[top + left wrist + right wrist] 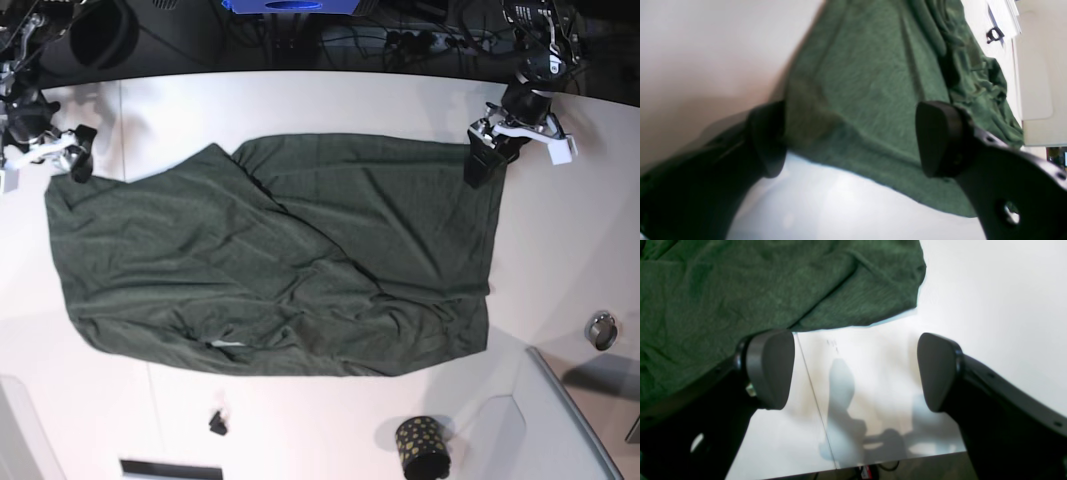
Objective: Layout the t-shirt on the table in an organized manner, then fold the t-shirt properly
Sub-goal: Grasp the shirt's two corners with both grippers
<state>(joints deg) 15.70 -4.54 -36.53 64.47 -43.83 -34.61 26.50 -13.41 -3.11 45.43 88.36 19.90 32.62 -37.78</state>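
Looking down from the base view, you see the dark green t-shirt point(270, 260) spread wide across the white table point(330, 100), rumpled through the middle with one panel folded diagonally over the upper left. Your left gripper point(500, 143) sits at the shirt's far right corner; its wrist view shows the two black pads point(937, 140) parted with green cloth lying between them (whether either pad touches the fabric, you cannot tell). Your right gripper point(48, 150) hovers at the far left corner, jaws spread and empty, with bare tabletop and a thin seam line point(813, 396) showing between its pads point(770, 368), and the shirt's edge just beside the left pad. A black gold-dotted cup point(422, 448) stands near the front edge, apart from the shirt.
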